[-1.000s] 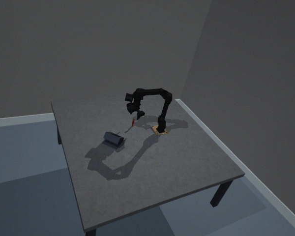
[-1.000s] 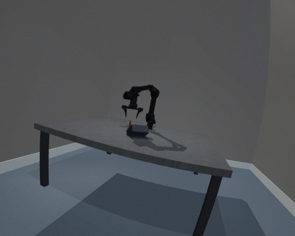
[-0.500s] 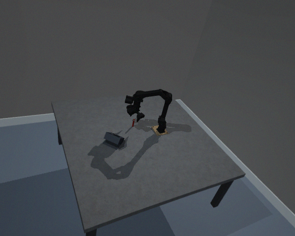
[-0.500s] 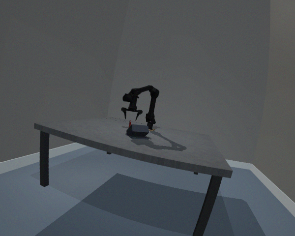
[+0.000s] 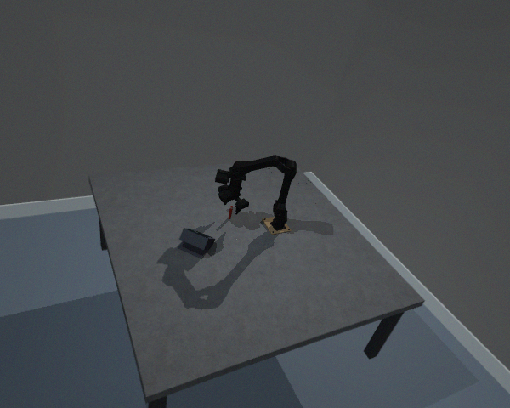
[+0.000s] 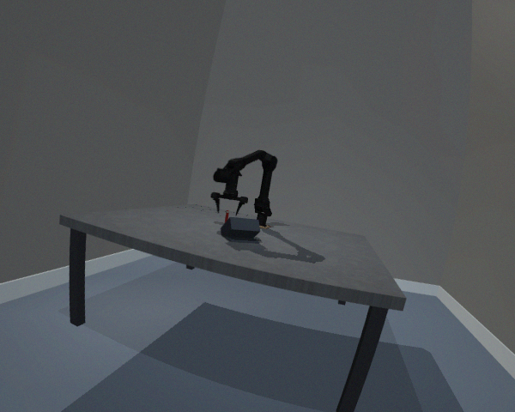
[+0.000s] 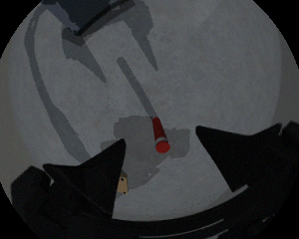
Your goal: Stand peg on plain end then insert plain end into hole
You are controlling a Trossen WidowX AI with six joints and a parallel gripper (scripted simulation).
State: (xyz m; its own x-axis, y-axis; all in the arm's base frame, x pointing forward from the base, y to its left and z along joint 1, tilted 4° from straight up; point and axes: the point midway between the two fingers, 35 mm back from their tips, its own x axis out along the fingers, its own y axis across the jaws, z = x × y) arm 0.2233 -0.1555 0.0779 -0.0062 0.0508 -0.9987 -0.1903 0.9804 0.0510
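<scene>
The red peg (image 5: 230, 213) (image 6: 227, 217) (image 7: 159, 130) stands upright on the table, with its white band near the top end. My gripper (image 5: 231, 207) (image 6: 227, 213) (image 7: 160, 136) is open and empty, pointing down. Its fingertips stand wide apart above the table at about the height of the peg's top, and in the wrist view the peg shows between them. The dark sloped panel (image 5: 196, 240) (image 6: 243, 225) (image 7: 80, 12) sits a short way from the peg, partly cut off at the top of the wrist view. Its hole cannot be seen.
The grey table (image 5: 290, 285) (image 6: 160, 230) carries everything. The arm's tan base plate (image 5: 267, 223) (image 7: 123, 184) is on the opposite side of the peg from the panel. Shadows of the arm and peg fall across the table top.
</scene>
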